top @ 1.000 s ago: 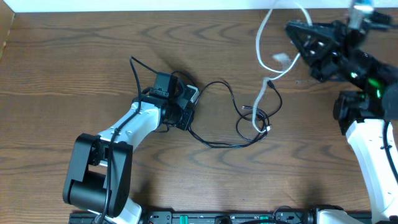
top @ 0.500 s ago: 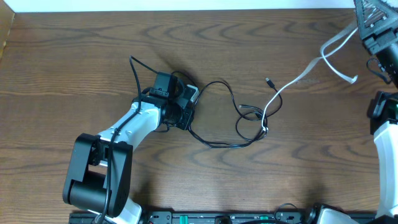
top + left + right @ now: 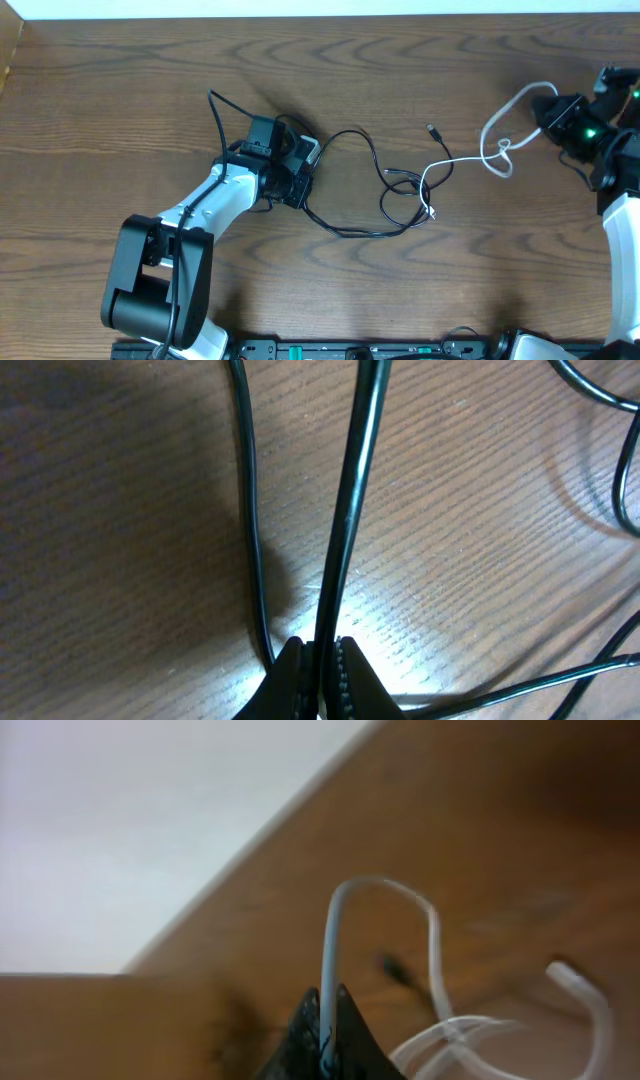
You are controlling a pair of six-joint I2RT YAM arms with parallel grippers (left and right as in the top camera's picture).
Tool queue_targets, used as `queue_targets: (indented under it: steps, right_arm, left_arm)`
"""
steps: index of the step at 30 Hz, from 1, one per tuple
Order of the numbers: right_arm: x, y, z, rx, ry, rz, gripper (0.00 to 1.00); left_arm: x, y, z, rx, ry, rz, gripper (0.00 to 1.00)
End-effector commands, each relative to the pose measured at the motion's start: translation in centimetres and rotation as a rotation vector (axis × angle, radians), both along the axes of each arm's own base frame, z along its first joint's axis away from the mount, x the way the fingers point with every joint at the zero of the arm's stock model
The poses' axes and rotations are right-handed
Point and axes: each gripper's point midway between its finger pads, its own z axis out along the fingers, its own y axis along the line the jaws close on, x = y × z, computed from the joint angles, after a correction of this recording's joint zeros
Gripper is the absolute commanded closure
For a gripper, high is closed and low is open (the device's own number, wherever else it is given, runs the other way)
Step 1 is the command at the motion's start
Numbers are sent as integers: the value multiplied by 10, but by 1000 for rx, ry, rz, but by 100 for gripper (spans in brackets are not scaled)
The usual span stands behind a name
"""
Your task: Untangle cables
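Observation:
The long black cable (image 3: 352,232) lies in loops at the table's middle, one plug end (image 3: 431,130) lying free. My left gripper (image 3: 296,168) is shut on this black cable (image 3: 345,510) and holds it down at the wood; its fingertips (image 3: 318,665) pinch the cord. The white cable (image 3: 500,140) runs from the black loops, where its end (image 3: 430,208) still lies, out to the right. My right gripper (image 3: 556,118) is shut on the white cable (image 3: 328,950) near the right edge, fingertips (image 3: 327,1025) pinching it, with white loops hanging beside.
The left arm (image 3: 200,215) stretches from the front left across the wooden table (image 3: 120,90). The right arm (image 3: 620,250) stands along the right edge. A white wall runs behind the table's far edge (image 3: 300,10).
My right gripper has swung from the back right down toward the right edge with the white cable. The left gripper has not moved.

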Motion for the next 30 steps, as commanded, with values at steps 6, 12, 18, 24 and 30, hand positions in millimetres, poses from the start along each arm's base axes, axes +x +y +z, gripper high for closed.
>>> queue_targets:
  steps: [6, 12, 18, 24, 30]
  right_arm:
    - [4, -37, -61, -247, 158, -27, 85]
    - [-4, -24, -100, -192, 290, 23, 7]
    - [-20, -8, -117, -177, 380, 81, 1]
    - [-21, 3, -118, -350, 394, 182, 1]
    - [-27, -4, -103, -429, 462, 157, 1]
  left_arm:
    - [1, 2, 0, 4, 2, 21, 92]
    - [1, 2, 0, 4, 2, 20, 92]
    - [2, 2, 0, 3, -1, 21, 92]
    - [2, 2, 0, 3, -2, 21, 92]
    - [2, 2, 0, 3, -2, 21, 92]
